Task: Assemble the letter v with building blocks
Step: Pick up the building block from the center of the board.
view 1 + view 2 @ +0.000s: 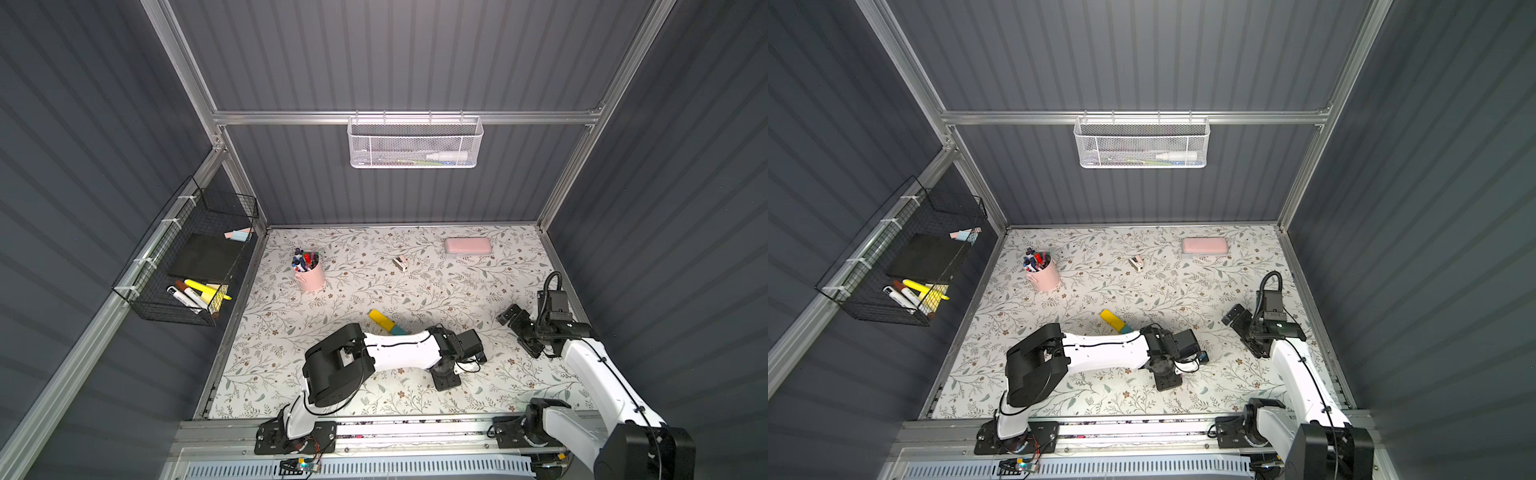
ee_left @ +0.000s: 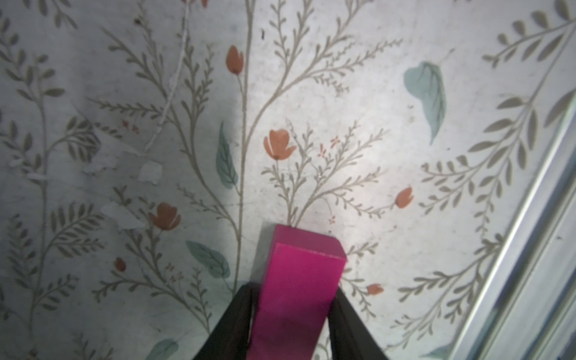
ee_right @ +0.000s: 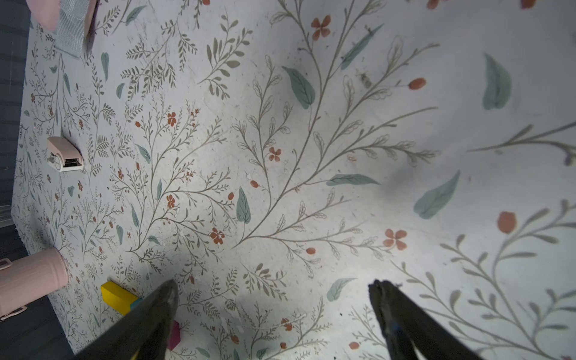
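Our left claw [image 2: 294, 290] pinches a magenta brick [image 2: 300, 274], its near end cut off at the view's edge; we cannot tell whether it touches the worktop [image 2: 374, 124]. The right claw [image 3: 274, 285] gapes empty. The left arm [image 1: 399, 349] hides whatever lies past the yellow brick [image 1: 381, 319] and teal brick [image 1: 399, 330].

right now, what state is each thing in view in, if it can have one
left fingers, shut on the magenta brick
right fingers, open, holding nothing
magenta brick, gripped at its sides
yellow brick, lying flat, end to end with the teal brick
teal brick, flat, partly hidden by the left arm
pink cup, upright, full of pens
pink case, closed, lying flat
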`<move>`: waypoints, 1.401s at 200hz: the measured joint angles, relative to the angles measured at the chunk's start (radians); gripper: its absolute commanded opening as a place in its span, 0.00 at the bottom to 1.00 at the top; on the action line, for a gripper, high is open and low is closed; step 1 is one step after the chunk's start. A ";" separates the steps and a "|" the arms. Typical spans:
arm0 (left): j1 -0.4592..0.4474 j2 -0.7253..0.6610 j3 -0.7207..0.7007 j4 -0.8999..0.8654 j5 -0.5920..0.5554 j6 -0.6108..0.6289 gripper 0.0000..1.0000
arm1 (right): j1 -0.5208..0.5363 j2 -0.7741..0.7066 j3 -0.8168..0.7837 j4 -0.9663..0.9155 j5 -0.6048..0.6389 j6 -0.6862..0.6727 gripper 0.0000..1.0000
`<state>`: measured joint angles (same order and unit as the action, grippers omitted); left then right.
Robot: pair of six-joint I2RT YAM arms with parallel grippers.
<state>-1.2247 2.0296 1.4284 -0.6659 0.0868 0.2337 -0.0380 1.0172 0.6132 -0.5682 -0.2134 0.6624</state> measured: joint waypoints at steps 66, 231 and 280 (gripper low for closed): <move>0.016 -0.001 0.000 0.003 0.002 -0.057 0.31 | -0.001 -0.011 0.000 0.000 0.000 0.000 0.99; 0.222 0.076 0.165 0.109 -0.092 -0.335 0.33 | -0.001 -0.011 0.000 0.000 0.000 -0.010 0.99; 0.296 0.093 0.180 0.105 -0.118 -0.391 0.33 | -0.001 -0.007 0.000 0.000 -0.014 -0.017 0.99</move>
<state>-0.9291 2.1231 1.6081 -0.5606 -0.0315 -0.1574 -0.0391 1.0103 0.6132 -0.5682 -0.2276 0.6453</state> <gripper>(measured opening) 0.330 0.989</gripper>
